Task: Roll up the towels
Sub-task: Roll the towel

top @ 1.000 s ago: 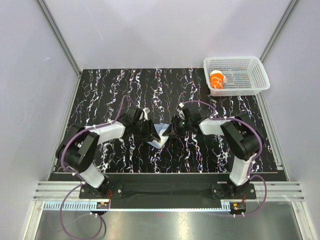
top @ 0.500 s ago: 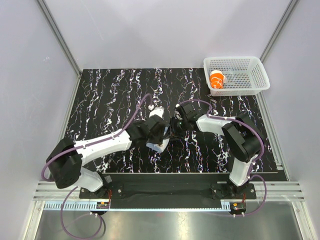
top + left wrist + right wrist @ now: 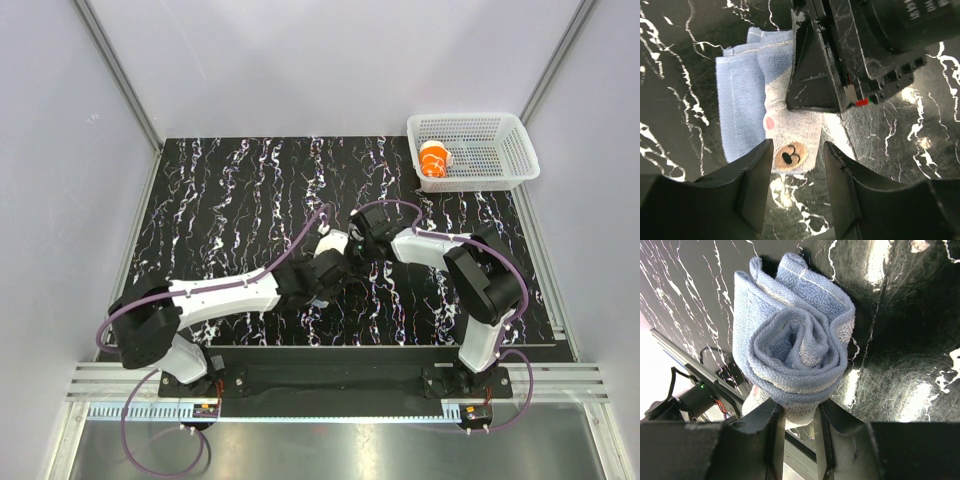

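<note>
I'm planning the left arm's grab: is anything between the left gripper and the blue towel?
Nothing visible. The blue towel has its near end at the mouth of the open left gripper; the right gripper pinches it farther along, not between.

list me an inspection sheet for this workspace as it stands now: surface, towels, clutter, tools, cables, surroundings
surface: black table top with white marbling, nothing spilled on it
job's things: blue-grey towel rolled into a spiral, between the two arms at mid table; orange towel rolled, lying in the white mesh basket at the far right corner
clutter: nothing seen
grippers: left tool open, its fingers either side of the towel's printed end; right tool shut on the roll's edge
cables: purple cables loop along both arms, none under the towel
surroundings: pale walls, metal frame post; no person seen
</note>
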Controlling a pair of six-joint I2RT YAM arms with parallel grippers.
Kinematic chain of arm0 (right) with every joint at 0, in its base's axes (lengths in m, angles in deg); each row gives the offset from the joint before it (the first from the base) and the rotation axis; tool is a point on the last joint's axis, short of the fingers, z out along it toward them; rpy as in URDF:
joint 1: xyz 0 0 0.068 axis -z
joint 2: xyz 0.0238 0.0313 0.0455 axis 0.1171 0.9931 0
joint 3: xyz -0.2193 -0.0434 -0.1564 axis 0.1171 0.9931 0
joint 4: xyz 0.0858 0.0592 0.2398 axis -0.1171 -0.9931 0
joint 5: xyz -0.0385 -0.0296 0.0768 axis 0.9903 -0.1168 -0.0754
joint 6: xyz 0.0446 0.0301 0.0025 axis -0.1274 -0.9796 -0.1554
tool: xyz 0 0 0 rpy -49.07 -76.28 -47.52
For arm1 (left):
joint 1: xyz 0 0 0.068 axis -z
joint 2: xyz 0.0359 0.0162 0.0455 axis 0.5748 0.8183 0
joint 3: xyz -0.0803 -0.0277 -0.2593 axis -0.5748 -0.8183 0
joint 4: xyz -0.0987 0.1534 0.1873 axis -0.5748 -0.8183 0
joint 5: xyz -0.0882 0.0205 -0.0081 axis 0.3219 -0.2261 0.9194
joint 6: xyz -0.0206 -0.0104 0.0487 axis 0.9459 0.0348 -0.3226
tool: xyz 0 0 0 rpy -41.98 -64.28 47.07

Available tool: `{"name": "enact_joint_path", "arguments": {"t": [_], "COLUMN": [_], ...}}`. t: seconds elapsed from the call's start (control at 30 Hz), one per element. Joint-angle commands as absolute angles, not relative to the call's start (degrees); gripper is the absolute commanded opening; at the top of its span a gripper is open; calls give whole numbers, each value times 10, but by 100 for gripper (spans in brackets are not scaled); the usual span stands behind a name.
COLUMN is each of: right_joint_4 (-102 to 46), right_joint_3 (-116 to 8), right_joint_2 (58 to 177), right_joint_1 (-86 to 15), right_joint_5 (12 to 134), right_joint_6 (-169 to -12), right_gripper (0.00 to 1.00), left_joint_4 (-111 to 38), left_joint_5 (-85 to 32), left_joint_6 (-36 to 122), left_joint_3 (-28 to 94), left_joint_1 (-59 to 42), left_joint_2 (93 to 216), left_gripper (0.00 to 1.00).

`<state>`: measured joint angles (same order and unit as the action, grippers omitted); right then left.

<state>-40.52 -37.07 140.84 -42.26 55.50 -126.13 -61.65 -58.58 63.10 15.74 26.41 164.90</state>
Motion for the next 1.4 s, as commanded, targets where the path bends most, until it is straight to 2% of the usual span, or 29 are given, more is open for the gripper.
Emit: {"name": "enact_joint_path", "arguments": {"t": [0.0, 1.03, 1.1, 1.23, 1.27, 1.37], "right_joint_4": [-436, -460, -459, -461, -462, -464], "right_joint_3": [-379, -423, -423, -423, -423, -421], "right_joint_2": [1412, 1434, 1434, 1435, 1433, 1429], "right_joint_1": [-431, -432, -431, -431, -431, -431], "right_joint_5": [577, 531, 526, 521, 519, 520], "right_joint_6": [-1246, -1256, -1257, -1258, -1257, -1256], "right_gripper": [29, 29, 29, 29, 30, 33], "left_joint_4": [-571, -555, -557, -549, -546, -538], "left_joint_5": [-588, -559, -559, -550, -547, -536], "left_joint_6": [632, 678, 679, 675, 671, 666], "left_joint_3": [151, 71, 72, 68, 67, 61], "left_joint_1": [268, 285, 285, 285, 285, 284], "left_joint_2": [1666, 1756, 1760, 1761, 1761, 1756], "left_gripper": [49, 48, 44, 25, 17, 9]}}
